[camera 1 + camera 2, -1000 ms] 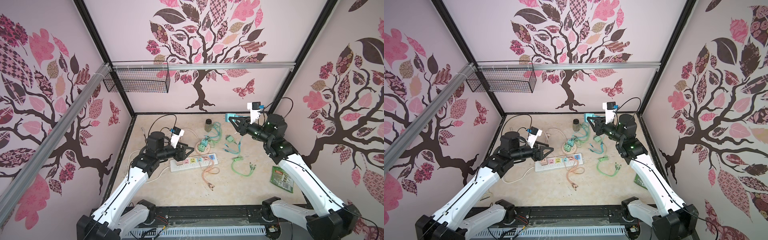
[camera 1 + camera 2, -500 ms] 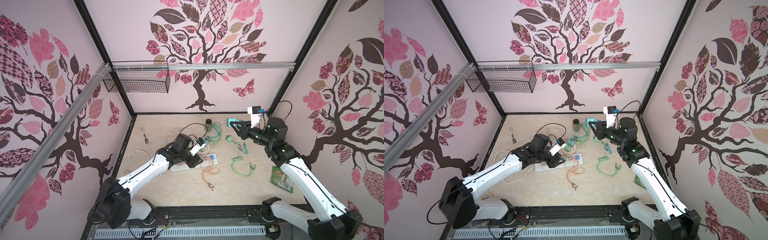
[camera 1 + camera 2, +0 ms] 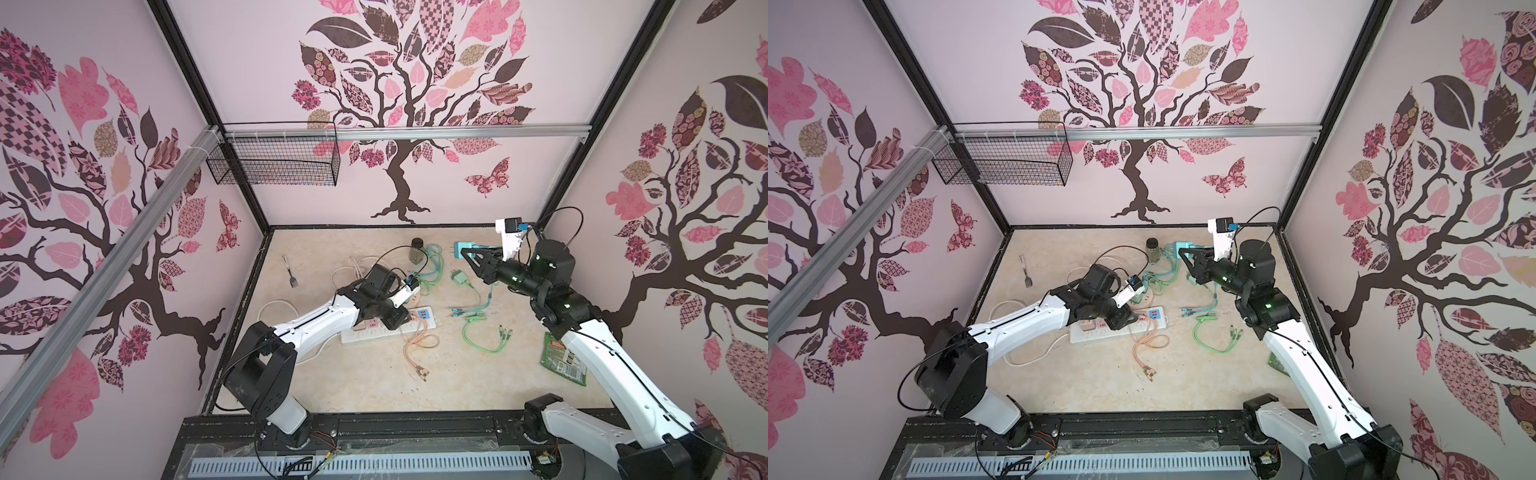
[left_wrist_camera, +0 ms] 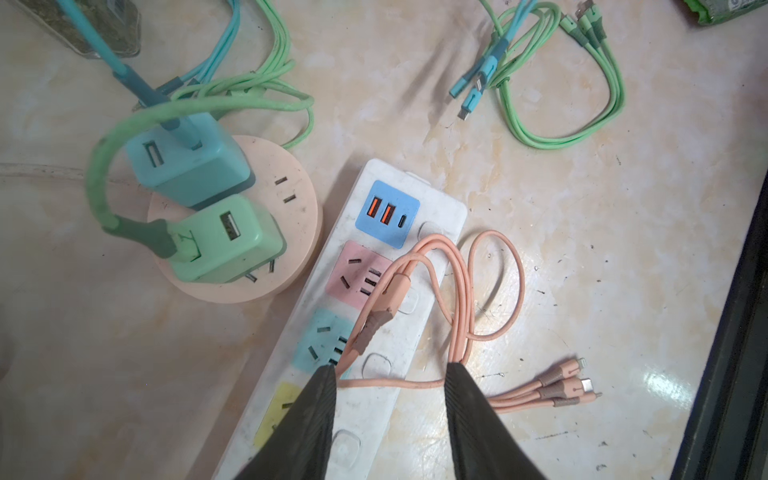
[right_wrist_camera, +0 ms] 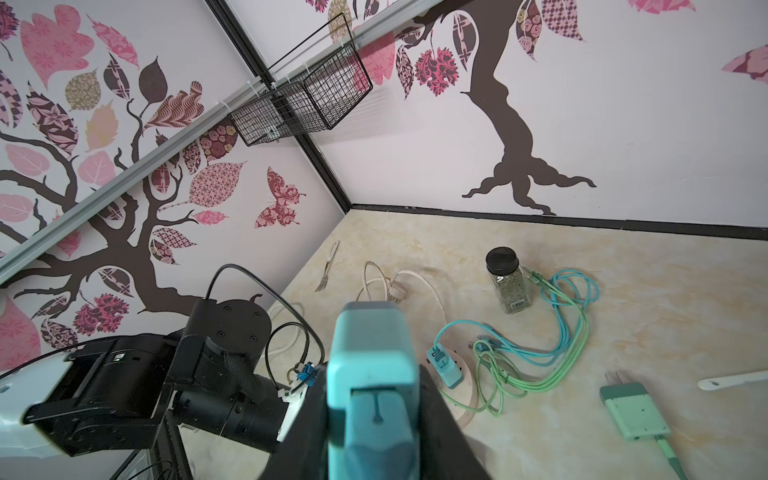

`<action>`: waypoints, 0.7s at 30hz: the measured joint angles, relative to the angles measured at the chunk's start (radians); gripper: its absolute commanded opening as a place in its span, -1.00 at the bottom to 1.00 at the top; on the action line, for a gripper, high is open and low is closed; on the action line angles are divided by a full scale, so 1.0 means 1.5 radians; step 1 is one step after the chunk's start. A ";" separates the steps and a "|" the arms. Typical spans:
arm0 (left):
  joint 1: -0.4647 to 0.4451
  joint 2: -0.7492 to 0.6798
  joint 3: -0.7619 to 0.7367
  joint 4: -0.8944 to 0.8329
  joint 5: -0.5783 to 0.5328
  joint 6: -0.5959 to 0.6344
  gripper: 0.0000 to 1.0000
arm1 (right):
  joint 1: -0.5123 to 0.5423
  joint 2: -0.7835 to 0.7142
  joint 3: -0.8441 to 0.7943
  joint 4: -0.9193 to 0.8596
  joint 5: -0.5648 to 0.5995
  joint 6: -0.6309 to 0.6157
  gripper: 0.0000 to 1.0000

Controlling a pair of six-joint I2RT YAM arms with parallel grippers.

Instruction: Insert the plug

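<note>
Teal plug (image 3: 458, 249) is clamped in the right end effector (image 3: 466, 252), held above the tabletop (image 3: 374, 382) toward the back, well apart from the white power strip (image 4: 436, 199). Pickup looks done; carrying it over, aligning the prongs and pressing in remain. The left end effector (image 4: 390, 370) hovers over the strip, fingers apart astride a pink cable (image 4: 461, 291), apparently gripping nothing.

Soft, even, fairly bright light fills both top views, leaving only faint shadows under the arms (image 3: 316, 322) on the surface (image 3: 374, 386), while the wide lens splays the walls (image 3: 83, 208) outward toward the edges. In the left wrist view a white glare patch sits on the glossy surface, and the cables (image 4: 503, 79) cast pale, diffuse shadows. In the right wrist view the teal plug (image 5: 374, 374), close to the lens, looks slightly soft.
</note>
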 measured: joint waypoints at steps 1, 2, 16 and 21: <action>0.000 0.005 0.002 0.000 0.002 0.003 -0.14 | 0.000 0.000 0.000 0.000 0.000 0.000 -0.69; -0.001 0.012 0.004 0.001 0.004 0.005 -0.14 | 0.000 0.000 0.000 0.000 0.000 0.000 -0.69; -0.001 0.068 0.010 0.016 0.007 0.006 -0.31 | -0.002 -0.010 -0.003 -0.001 0.005 -0.006 -0.69; -0.003 0.068 0.014 0.034 0.002 0.002 -0.27 | -0.004 -0.015 -0.008 -0.001 0.005 -0.008 -0.70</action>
